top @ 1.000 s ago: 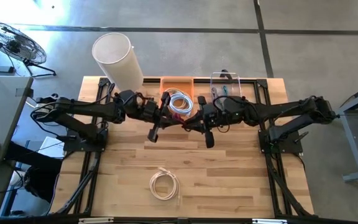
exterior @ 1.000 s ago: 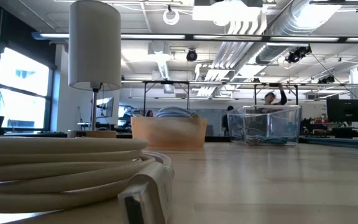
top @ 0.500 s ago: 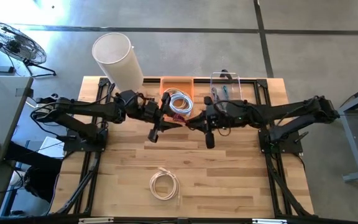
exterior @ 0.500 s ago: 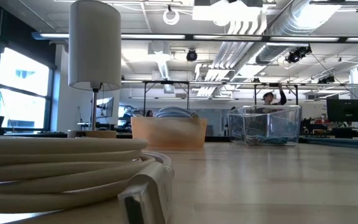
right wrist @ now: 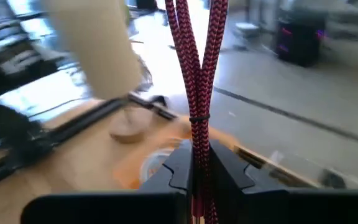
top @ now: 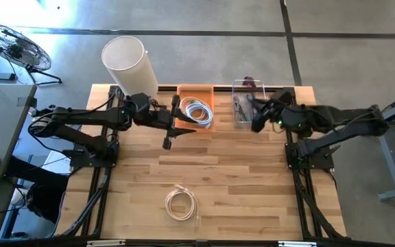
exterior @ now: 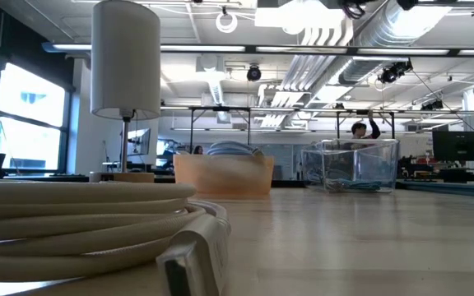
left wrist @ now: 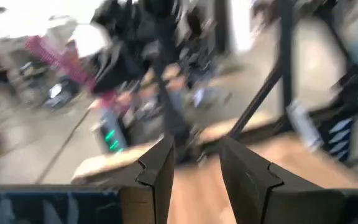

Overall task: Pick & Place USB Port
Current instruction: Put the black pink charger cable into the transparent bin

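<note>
My right gripper is over the clear bin at the table's far right. It is shut on a red-and-black braided cable. My left gripper is over the near left part of the orange bin. It is level, open and empty, as its wrist view shows. The orange bin holds coiled white and blue cables. A white coiled cable lies flat on the table's near middle and fills the low view's foreground. My right gripper pinches several strands of the braided cable side by side between its two fingers. The strands run out past the fingertips and rise away from them, clear of the table. Which part of the cable this is does not show.
A tall white cylinder stands at the table's far left corner, close behind my left arm. The two bins sit side by side along the far edge. Bare wood lies between the bins and the white coil.
My right gripper has gone from the table's middle toward its right and far edge, to the clear bin, taking the red cable along. My left gripper has drawn back toward the table's left and far edge, to the orange bin's near left part.
</note>
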